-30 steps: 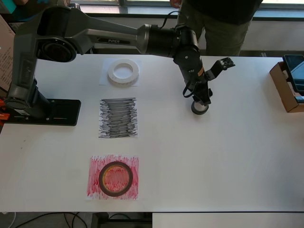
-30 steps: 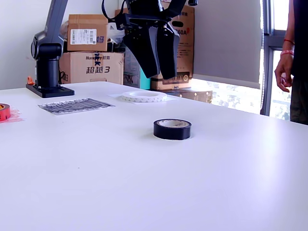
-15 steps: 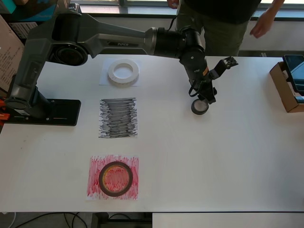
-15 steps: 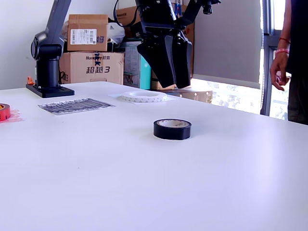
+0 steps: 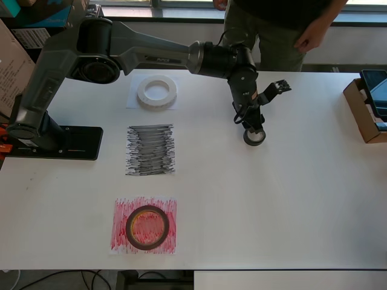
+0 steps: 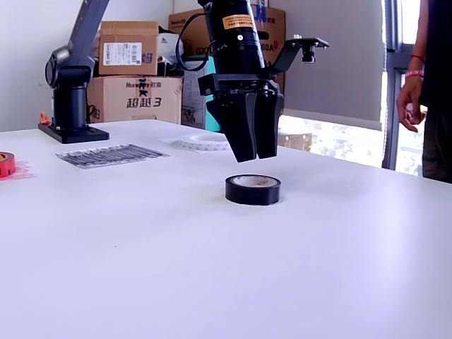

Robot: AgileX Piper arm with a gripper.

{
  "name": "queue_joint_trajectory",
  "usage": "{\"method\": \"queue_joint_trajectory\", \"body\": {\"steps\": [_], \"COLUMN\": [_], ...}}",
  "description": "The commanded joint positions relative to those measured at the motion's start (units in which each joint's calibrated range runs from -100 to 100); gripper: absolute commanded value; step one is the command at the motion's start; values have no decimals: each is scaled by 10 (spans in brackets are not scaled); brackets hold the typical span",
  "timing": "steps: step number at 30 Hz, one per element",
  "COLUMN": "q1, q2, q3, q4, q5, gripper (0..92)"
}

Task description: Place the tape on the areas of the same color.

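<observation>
The small black tape roll (image 5: 254, 137) (image 6: 253, 189) lies on bare table, away from every sheet. My gripper (image 5: 253, 125) (image 6: 251, 158) hangs just above its far rim, fingers pointing down and pressed close together, holding nothing. The white ring (image 5: 157, 92) (image 6: 210, 142) rests on the white sheet (image 5: 134, 103). On the red sheet (image 5: 118, 238) (image 6: 20, 169) sits the dark red-brown ring (image 5: 147, 227) (image 6: 6, 163). Nothing lies on the black scribbled sheet (image 5: 150, 150) (image 6: 111, 155).
The arm's base (image 5: 60, 142) (image 6: 73, 131) stands at the overhead view's left. A cardboard box (image 5: 364, 112) sits at the table's right edge there. A person (image 5: 278, 30) (image 6: 432, 85) stands at the far side. Stacked boxes (image 6: 134, 92) line the wall.
The gripper has come down from well above the table to just over the black roll. The tapes and sheets have not moved.
</observation>
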Motion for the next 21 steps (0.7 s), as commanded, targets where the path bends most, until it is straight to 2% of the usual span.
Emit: {"method": "queue_joint_trajectory", "body": {"steps": [1, 21], "q1": [-4, -11], "q2": [8, 37], "q3": [-3, -5], "q4": [-1, -4], "q5": [3, 3], "gripper": [597, 597]}}
